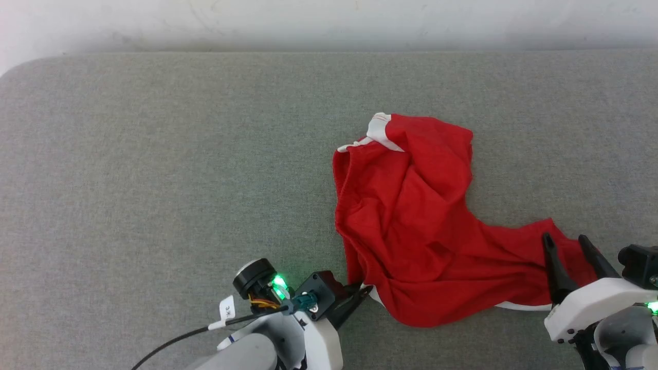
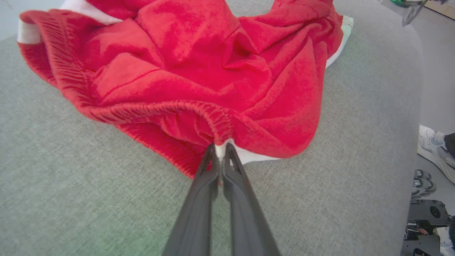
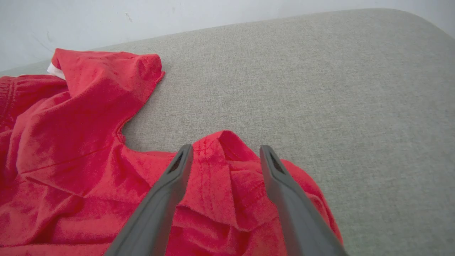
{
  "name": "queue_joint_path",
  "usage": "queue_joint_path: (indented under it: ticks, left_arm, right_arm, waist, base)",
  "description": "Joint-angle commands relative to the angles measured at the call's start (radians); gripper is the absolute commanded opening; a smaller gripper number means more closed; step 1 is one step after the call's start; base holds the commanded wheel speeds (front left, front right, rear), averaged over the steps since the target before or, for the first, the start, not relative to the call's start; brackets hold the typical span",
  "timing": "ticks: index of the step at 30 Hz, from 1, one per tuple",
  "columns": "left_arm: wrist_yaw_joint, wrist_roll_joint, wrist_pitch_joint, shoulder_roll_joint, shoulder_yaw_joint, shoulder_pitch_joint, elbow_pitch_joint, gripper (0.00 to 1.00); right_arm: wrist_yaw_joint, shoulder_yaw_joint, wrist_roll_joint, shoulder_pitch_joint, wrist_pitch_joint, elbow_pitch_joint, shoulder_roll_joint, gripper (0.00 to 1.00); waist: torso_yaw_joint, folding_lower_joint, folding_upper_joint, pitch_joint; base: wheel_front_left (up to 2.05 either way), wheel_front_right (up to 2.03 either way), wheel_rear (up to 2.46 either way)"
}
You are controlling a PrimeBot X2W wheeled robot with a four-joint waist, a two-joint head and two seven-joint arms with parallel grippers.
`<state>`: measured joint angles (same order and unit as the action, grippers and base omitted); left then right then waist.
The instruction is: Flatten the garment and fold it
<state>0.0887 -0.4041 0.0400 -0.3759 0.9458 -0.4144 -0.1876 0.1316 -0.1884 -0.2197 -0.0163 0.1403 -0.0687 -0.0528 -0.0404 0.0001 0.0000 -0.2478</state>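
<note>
Main worry rn: left tool (image 2: 220, 152) is pinched fully shut on the shorts (image 1: 411, 221), but only w/ the very tips, on a sliver of white trim (image 2: 254, 157) right where the waistband (image 2: 170, 106) gathers. Thin fabric, tiny bite. Imo any sideways tug to spread it could pop it out and I'd have to re-grab.

Other risk is the right tool (image 3: 225, 149): jaws wide open, holding nothing, straddling a raised fold (image 3: 227, 142) at the leg end. If it closes there it prob catches 2+ layers, so pulling apart would stretch a bunched lump, not a flat panel. Lifting w/ the left alone would likely just drag the pile across the tabletop (image 1: 154, 154).

Shorts themselves: red, crumpled heap, right of centre on the tabletop, towards my side. Waistband runs down the left side of the heap, one leg trails over to the right tool, and a white stripe (image 1: 379, 131) pokes out at the far end. Lots of overlapping folds, nothing flat, so flattening has barely begun afaict.
</note>
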Motion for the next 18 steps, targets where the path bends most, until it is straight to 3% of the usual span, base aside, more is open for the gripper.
queue_joint_path:
  ticks: [1, 6, 11, 18]
  left_arm:
    - [0.005, 0.005, -0.01, 0.002, 0.002, -0.012, -0.006, 0.0]
    - [-0.024, -0.023, -0.037, -0.012, -0.026, 0.02, 0.015, 0.0]
    - [-0.061, -0.035, -0.051, -0.04, -0.049, 0.055, 0.065, 0.0]
    - [-0.091, -0.049, -0.052, -0.059, -0.061, 0.085, 0.11, 0.0]
  right_arm:
    - [-0.001, 0.001, 0.004, -0.009, 0.001, -0.001, 0.003, 1.0]
    - [-0.001, -0.006, 0.013, 0.037, 0.051, 0.009, -0.009, 1.0]
    - [-0.001, 0.02, 0.0, 0.133, 0.173, 0.037, -0.075, 1.0]
    - [-0.001, -0.062, 0.046, 0.163, 0.253, 0.054, -0.096, 1.0]
  waist:
    - [0.0, -0.0001, 0.0, 0.003]
    - [-0.002, -0.0001, 0.0, 0.024]
    - [0.003, -0.0001, 0.0, 0.037]
    - [0.013, -0.0001, 0.0, 0.036]
  base:
    - [0.0, 0.0, 0.0]
    - [0.0, 0.0, 0.0]
    - [0.0, 0.0, 0.0]
    - [0.0, 0.0, 0.0]
